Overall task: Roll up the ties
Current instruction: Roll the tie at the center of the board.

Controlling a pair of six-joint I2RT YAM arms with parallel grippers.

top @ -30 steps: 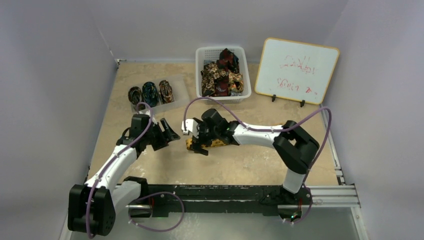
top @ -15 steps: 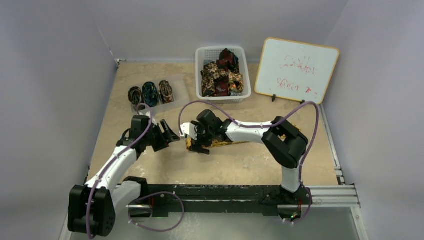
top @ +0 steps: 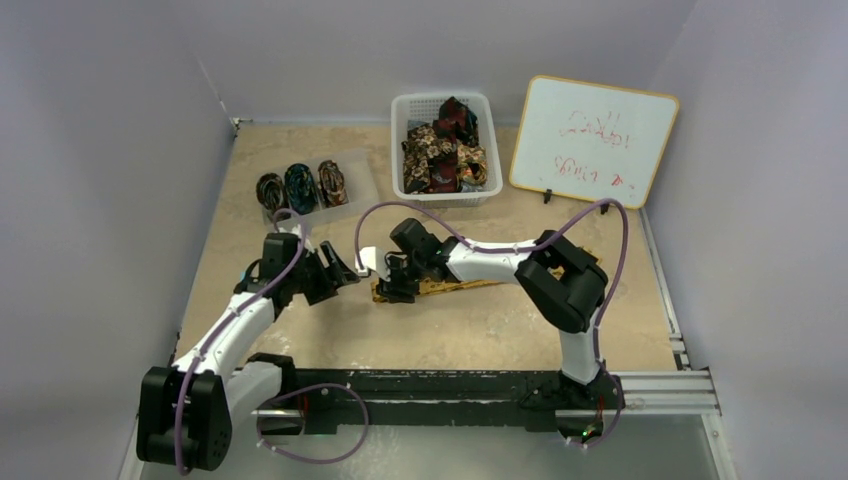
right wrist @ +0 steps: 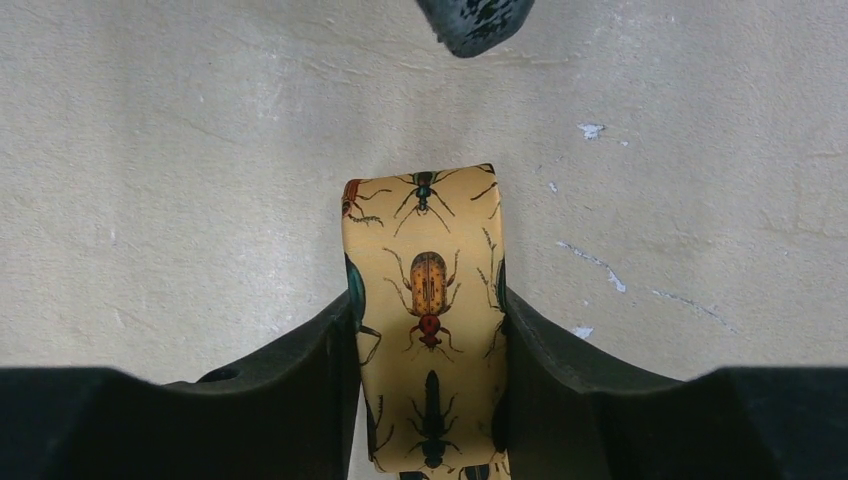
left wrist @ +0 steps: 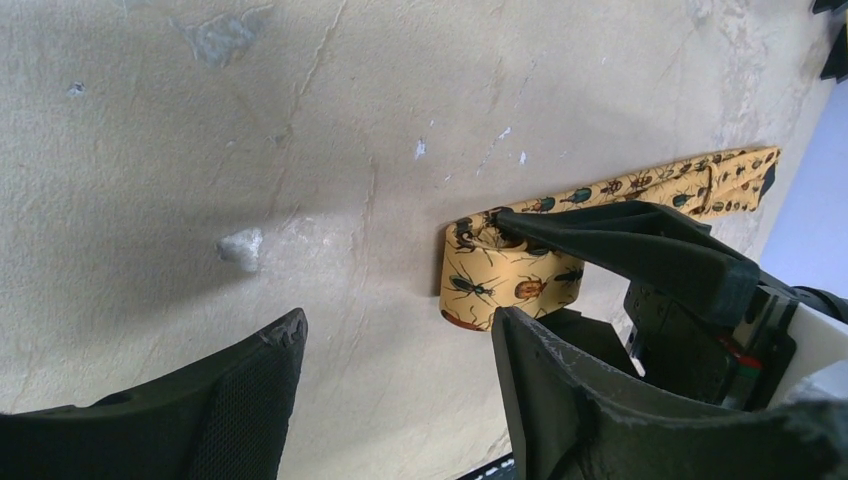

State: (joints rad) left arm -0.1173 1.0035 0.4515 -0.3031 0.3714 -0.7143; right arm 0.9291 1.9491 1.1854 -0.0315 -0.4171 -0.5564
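Note:
A golden-yellow tie [top: 455, 286] printed with beetles lies on the table, its left end wound into a small roll [left wrist: 505, 275]. My right gripper [top: 390, 288] is shut on that roll; in the right wrist view the roll [right wrist: 428, 300] sits squeezed between both fingers. My left gripper [top: 350, 270] is open and empty just left of the roll, its fingertips [left wrist: 275, 335] near it but apart. Three rolled ties [top: 301, 186] stand in a row at the back left. More ties [top: 445, 150] are piled in a white basket [top: 405, 108].
A whiteboard [top: 592, 140] with red writing leans at the back right. A clear tray [top: 362, 172] holds the rolled ties. Purple cables loop over both arms. A black rail [top: 450, 385] runs along the near edge. Walls close in left and right.
My right gripper has lowered and closed on the roll, and its arm has folded in. The left gripper has barely moved.

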